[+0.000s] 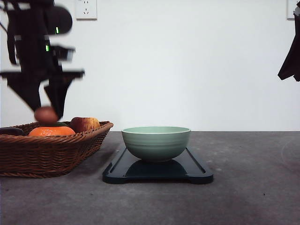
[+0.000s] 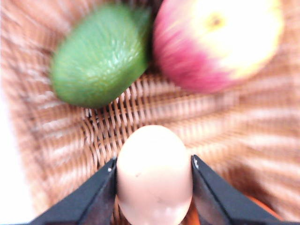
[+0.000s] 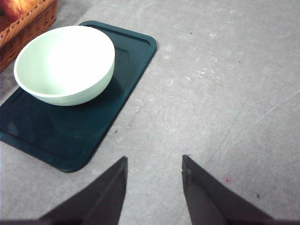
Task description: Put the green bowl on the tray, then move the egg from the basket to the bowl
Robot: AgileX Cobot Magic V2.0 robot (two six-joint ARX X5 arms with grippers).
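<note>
The green bowl stands upright on the dark tray at the table's middle, empty inside in the right wrist view. My left gripper is over the wicker basket, shut on the reddish-brown egg, which hangs just above the fruit. In the left wrist view the egg is clamped between both black fingers above the basket's weave. My right gripper is open and holds nothing, above bare table to the right of the tray.
In the basket lie an orange fruit, a red-yellow apple and a green avocado-like fruit. The right arm hangs high at the right edge. Grey table spreads right of the tray.
</note>
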